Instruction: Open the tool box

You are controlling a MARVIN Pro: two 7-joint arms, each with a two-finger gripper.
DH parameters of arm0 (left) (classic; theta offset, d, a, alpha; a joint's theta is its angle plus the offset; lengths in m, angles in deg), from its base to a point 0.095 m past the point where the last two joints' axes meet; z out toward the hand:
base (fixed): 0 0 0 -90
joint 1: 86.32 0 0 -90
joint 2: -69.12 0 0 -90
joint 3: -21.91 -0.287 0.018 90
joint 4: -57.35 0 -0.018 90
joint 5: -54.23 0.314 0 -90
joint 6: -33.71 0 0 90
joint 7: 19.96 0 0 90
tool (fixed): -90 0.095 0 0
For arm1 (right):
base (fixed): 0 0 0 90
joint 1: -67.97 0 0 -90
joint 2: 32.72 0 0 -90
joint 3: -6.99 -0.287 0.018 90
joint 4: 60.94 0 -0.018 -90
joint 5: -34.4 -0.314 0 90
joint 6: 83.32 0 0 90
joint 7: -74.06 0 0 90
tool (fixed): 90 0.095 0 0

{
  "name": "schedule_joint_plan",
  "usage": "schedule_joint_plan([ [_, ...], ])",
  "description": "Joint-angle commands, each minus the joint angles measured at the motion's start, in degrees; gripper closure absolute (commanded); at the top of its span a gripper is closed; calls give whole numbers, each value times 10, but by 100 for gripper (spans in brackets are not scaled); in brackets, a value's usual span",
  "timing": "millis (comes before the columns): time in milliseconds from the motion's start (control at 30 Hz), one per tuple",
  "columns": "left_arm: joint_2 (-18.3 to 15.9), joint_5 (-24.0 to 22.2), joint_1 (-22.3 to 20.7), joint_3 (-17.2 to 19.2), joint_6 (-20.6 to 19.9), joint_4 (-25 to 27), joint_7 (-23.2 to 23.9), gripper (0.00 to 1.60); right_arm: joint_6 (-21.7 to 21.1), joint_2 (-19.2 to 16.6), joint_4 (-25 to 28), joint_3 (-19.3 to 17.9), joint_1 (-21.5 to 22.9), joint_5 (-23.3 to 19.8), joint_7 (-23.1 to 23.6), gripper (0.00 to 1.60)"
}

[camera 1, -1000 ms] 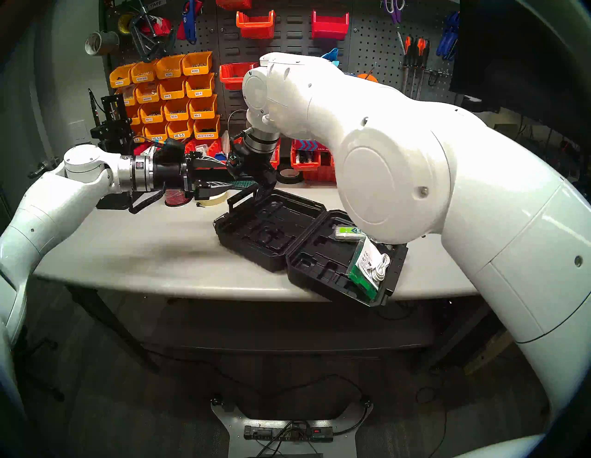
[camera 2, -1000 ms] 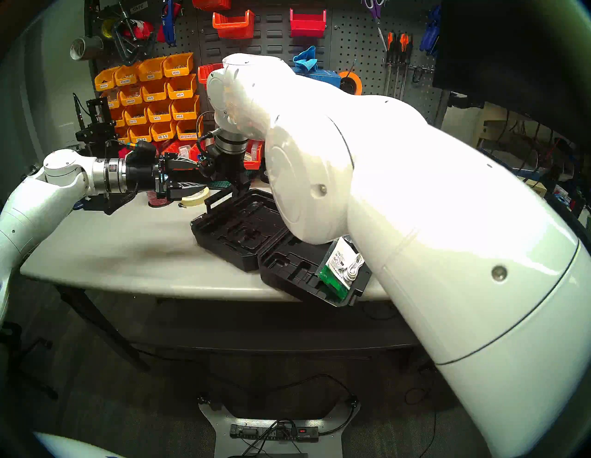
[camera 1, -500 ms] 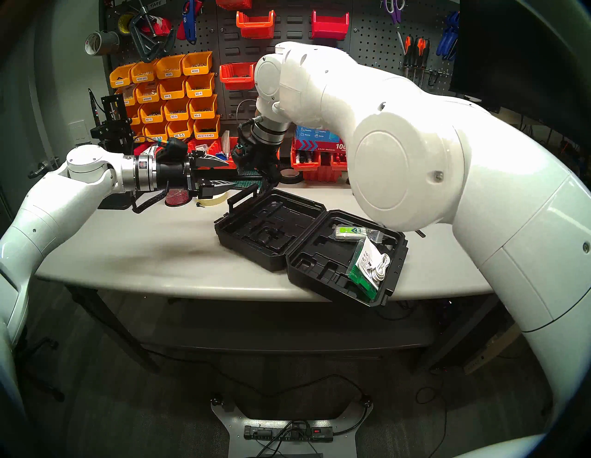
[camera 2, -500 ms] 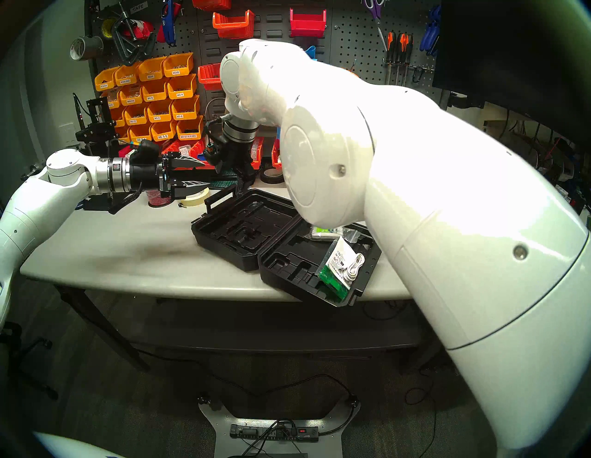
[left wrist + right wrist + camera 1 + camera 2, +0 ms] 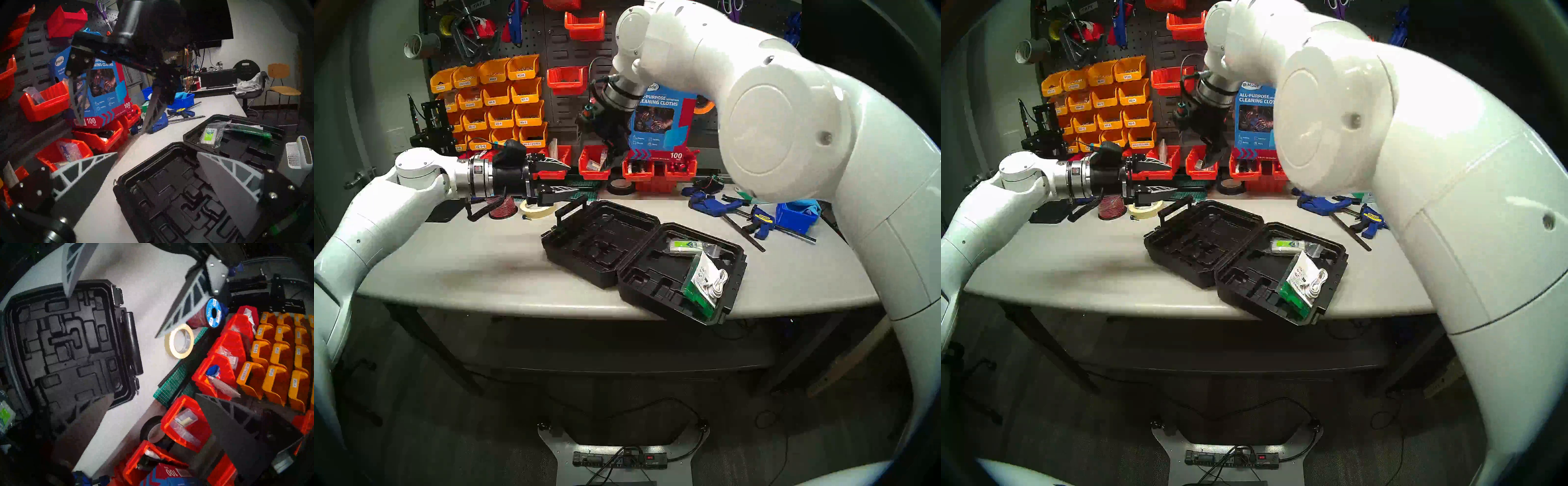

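Both sets of fingers stand wide apart and empty: the left gripper (image 5: pixel 566 178) level beside the handle, the right gripper (image 5: pixel 614 157) raised above. Below, the black moulded plastic tool box (image 5: pixel 639 258) lies flat open on the grey table (image 5: pixel 466 264).

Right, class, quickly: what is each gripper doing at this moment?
Left gripper: open, holding nothing, level beside the tool box handle.
Right gripper: open, holding nothing, raised above the table.

Masking tape roll (image 5: pixel 536 209), red wire spool (image 5: pixel 502 207); blue clamps (image 5: pixel 734 212), cleaning-cloth box (image 5: pixel 663 122), orange bins (image 5: pixel 497 101)
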Motion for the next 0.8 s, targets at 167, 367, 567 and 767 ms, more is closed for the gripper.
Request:
schedule_joint_plan([
  [167, 23, 4, -42, 11, -8, 34, -3, 0, -13, -87, -9, -1, 81, -20, 15, 0],
  [367, 43, 9, -55, 7, -22, 53, -8, 0, -27, -133, -10, -4, 95, -35, 42, 0],
  [567, 70, 15, -63, 1, -35, 72, -16, 0, -48, -164, -11, -4, 96, -54, 70, 0],
  [767, 97, 26, -70, -7, -53, 88, -28, 0, -61, -210, -4, -23, 91, -85, 111, 0],
])
